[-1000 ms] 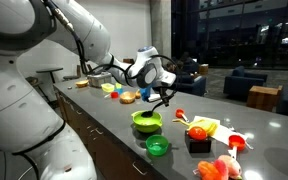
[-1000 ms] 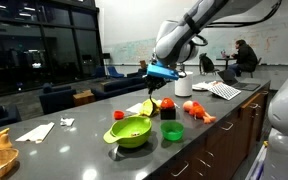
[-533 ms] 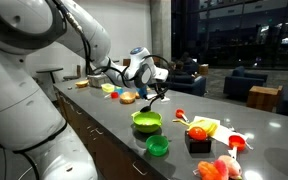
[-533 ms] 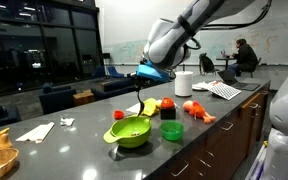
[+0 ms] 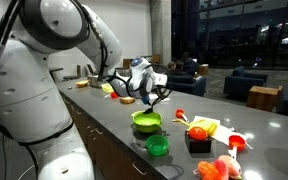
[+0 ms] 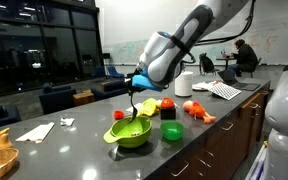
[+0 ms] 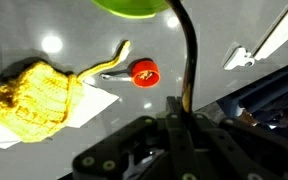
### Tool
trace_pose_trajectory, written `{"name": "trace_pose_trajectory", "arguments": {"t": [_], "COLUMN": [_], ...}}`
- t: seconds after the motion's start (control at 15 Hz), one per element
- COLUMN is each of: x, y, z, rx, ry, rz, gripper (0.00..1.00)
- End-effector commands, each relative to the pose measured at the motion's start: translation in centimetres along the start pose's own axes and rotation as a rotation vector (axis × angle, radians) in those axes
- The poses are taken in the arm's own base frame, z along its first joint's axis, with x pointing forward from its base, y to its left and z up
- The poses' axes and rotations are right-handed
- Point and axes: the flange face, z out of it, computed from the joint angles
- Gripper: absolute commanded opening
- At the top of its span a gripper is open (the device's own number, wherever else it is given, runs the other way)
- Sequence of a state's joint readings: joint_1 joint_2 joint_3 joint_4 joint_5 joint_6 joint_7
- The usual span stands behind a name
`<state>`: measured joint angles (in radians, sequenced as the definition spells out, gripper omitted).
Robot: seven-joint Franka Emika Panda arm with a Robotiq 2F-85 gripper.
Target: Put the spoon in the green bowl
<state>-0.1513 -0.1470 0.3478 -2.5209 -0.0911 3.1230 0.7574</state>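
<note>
Carrying stage, item by item, largest first.

- Counter (image 6: 69, 145): long, dark and glossy; it bears all the dishes.
- Arm (image 6: 189, 35): white, reaching down over the middle of the counter.
- Green bowl (image 6: 131, 131): lime, shallow and upright, directly below the tool in both exterior views. Its rim (image 7: 132, 5) shows at the top edge of the wrist view.
- Gripper (image 6: 137, 88): jaws nearly closed and pinched on the spoon's handle, seen closest in the wrist view (image 7: 185, 112).
- Small dark green dish (image 6: 172, 131): just beside the bowl, not wanted.
- Spoon (image 6: 134, 106): thin and dark, hanging downward from the fingertips. Its lower end is just above or at the bowl's mouth; contact cannot be judged.

Step in hand, by judgement: the final lowering over the bowl. The next move calls for a short descent that keeps the tip inside the rim, then parting the jaws so the spoon drops in rather than tipping over the edge.
</note>
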Motion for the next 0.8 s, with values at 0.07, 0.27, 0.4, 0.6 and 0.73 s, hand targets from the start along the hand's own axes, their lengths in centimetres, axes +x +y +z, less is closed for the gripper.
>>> {"name": "trace_pose_trajectory", "arguments": {"t": [0.07, 0.27, 0.4, 0.6, 0.73], "x": [-0.5, -1.1, -7.1, -10.8, -10.9], "y": [1.4, 2.5, 3.5, 3.9, 4.2], "z": [2.2, 4.1, 7.5, 8.5, 8.7], "rx": [0.033, 0.044, 0.065, 0.035, 0.058], "ry": [0.015, 0.002, -0.100, -0.207, -0.208], "rz": [0.025, 0.057, 0.054, -0.010, -0.019], "gripper": [0.01, 0.01, 0.01, 0.01, 0.01]}}
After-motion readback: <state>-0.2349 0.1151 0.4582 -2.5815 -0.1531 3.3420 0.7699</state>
